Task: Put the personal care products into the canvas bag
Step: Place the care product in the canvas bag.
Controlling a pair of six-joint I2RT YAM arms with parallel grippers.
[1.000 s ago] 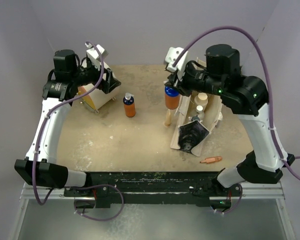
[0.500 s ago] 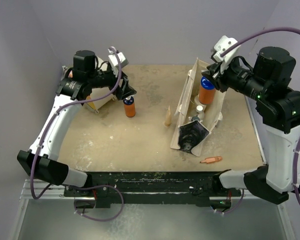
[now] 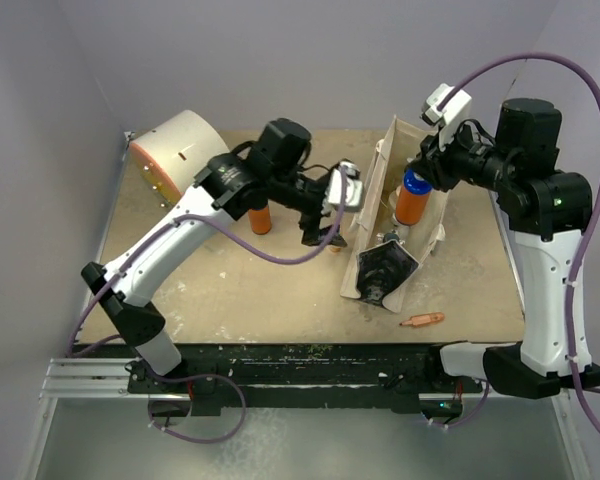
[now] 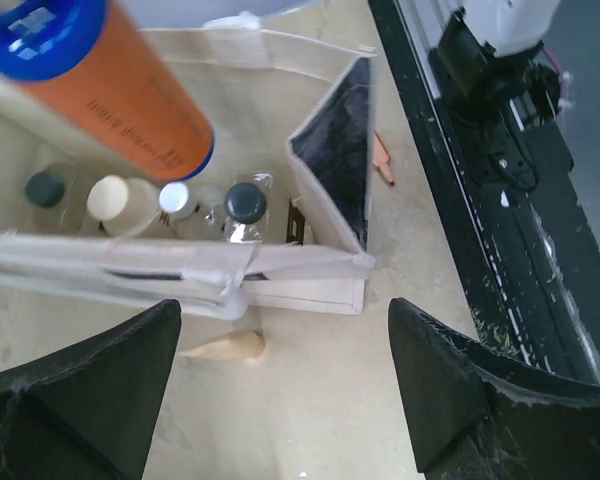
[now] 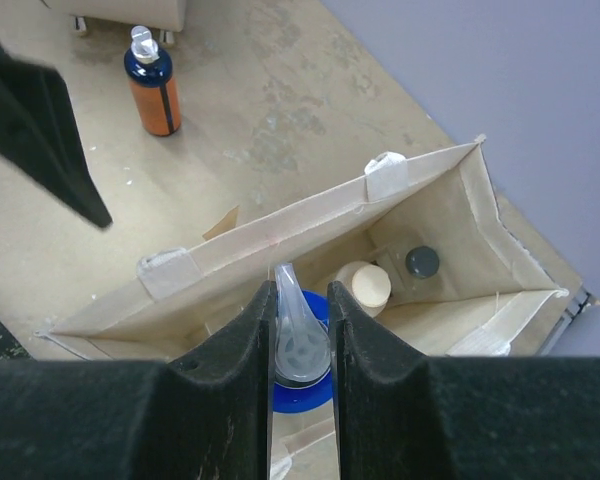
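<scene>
The canvas bag [image 3: 382, 268] stands open at centre right, its dark panel facing the front. My right gripper [image 3: 418, 172] is shut on the clear pump top of an orange bottle with a blue cap [image 3: 412, 198], which hangs over the bag's mouth. In the right wrist view the fingers [image 5: 252, 345] pinch that pump [image 5: 300, 340]. Inside the bag [image 4: 305, 293] stand two black-capped bottles [image 4: 245, 202], a cream one [image 4: 120, 198] and a white-capped one [image 4: 175, 197]. A second orange bottle [image 5: 152, 95] stands on the table left of the bag. My left gripper [image 3: 323, 232] is open beside the bag's left wall.
A tan wooden cone [image 4: 225, 347] lies on the table against the bag's left side, below my left gripper [image 4: 280, 390]. A small orange pen-like stick [image 3: 421, 320] lies near the front edge. A large cream drum with an orange face [image 3: 175, 150] sits at the back left.
My left arm has swung right, from the drum past the standing orange bottle to the bag's left side. My right gripper has carried its orange bottle over the bag's mouth and lower.
</scene>
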